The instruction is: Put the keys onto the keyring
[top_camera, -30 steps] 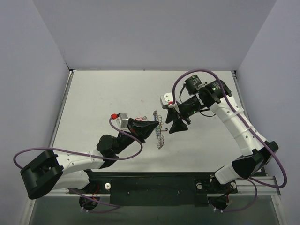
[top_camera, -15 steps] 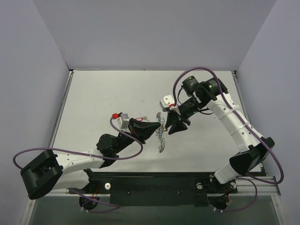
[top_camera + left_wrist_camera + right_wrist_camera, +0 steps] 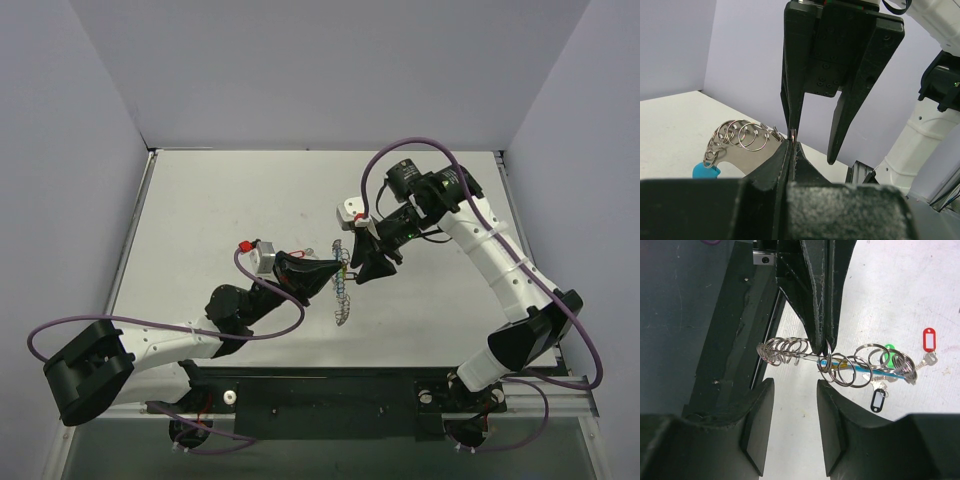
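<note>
My left gripper (image 3: 336, 272) is shut on the keyring (image 3: 342, 290), a loop of silvery coiled wire held well above the table. In the left wrist view its jaws pinch a thin wire at the tips (image 3: 791, 137); the coil (image 3: 740, 138) and its blue segment (image 3: 705, 171) hang to the left. My right gripper (image 3: 364, 262) stands open right beside that pinch, with nothing between its fingers (image 3: 794, 385). The right wrist view shows keys with a red tag (image 3: 928, 339), a green tag and a black tag by the ring's far end. Whether they are threaded on it I cannot tell.
The black rail (image 3: 320, 392) with both arm bases runs along the table's near edge. Pale walls close in the table at the back and on both sides. Purple cables (image 3: 400, 160) loop over both arms.
My right gripper has stayed beside the keyring and the left gripper's tips, and its jaws have narrowed a little. The left gripper keeps its hold and has barely shifted.
</note>
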{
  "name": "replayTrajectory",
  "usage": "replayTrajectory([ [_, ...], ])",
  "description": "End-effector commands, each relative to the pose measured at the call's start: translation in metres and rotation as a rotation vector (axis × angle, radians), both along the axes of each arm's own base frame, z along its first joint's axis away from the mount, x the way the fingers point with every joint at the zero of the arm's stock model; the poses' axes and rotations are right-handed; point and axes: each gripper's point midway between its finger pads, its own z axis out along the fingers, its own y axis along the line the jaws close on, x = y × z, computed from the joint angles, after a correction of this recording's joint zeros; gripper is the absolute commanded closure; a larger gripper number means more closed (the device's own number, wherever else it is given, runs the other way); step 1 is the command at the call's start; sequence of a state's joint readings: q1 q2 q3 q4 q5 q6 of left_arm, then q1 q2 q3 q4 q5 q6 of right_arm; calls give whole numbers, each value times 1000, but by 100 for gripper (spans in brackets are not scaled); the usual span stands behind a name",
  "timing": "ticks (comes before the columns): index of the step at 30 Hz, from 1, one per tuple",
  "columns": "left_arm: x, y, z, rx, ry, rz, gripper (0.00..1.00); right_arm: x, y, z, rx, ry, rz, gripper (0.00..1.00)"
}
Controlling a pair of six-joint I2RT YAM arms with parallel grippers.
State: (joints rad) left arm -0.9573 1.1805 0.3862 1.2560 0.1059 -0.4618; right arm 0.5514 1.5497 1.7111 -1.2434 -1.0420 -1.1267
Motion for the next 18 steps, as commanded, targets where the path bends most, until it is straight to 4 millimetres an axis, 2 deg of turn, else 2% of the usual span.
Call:
replayTrajectory([
  [1, -25, 37, 97, -324, -231, -6, 100, -6, -4, 14, 12, -24, -15, 64],
  [6, -24, 36, 95, -315, -231, -7, 100, -11, -3, 21, 32, -18, -12, 60],
  [18, -24, 34, 95, -316, -227, -13, 100, -7, 1, 26, 41, -20, -13, 61],
])
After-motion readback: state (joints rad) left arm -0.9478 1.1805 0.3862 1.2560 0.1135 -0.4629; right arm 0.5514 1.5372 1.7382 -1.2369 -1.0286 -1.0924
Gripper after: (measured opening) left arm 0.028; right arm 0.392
